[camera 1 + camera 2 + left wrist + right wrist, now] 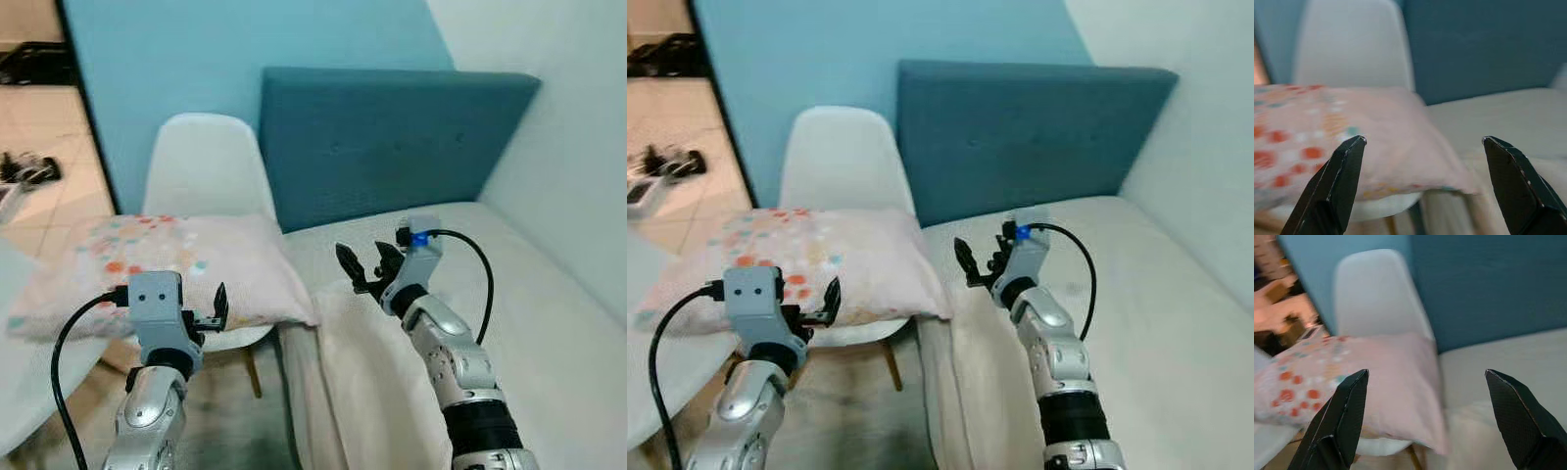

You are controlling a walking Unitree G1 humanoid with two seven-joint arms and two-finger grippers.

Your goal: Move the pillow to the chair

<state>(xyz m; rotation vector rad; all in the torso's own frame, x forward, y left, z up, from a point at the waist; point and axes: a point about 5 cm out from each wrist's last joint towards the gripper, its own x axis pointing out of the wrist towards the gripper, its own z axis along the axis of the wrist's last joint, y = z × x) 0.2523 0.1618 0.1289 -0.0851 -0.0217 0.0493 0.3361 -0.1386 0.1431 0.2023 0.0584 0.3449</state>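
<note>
A pale pink pillow (157, 274) dotted with orange, red and teal spots lies flat across the seat of a white chair (206, 162). It spreads past the seat on both sides, and its right corner overhangs toward the cream bed (549, 313) just beside the chair. Behind the bed stands a dark teal headboard (392, 137) against a light blue wall (245, 49).

The left gripper (211, 311) hangs just in front of the pillow's near edge, jaws spread apart and holding nothing. The right gripper (364, 264) hovers over the bed's near corner, beside the pillow's overhanging corner, jaws likewise released and empty. In the wrist views each pair of black fingers (1337, 181) frames the pillow without touching it.

Judged from how things lie, the pillow already rests on the chair, so the move looks essentially complete. What remains is to clear away cleanly. Both arms should draw straight back and slightly up, with the jaws kept wide so no fingertip snags the fabric. The overhanging corner is the risk: a brush from the right gripper could drag the pillow off the seat toward the gap between chair and bed.
</note>
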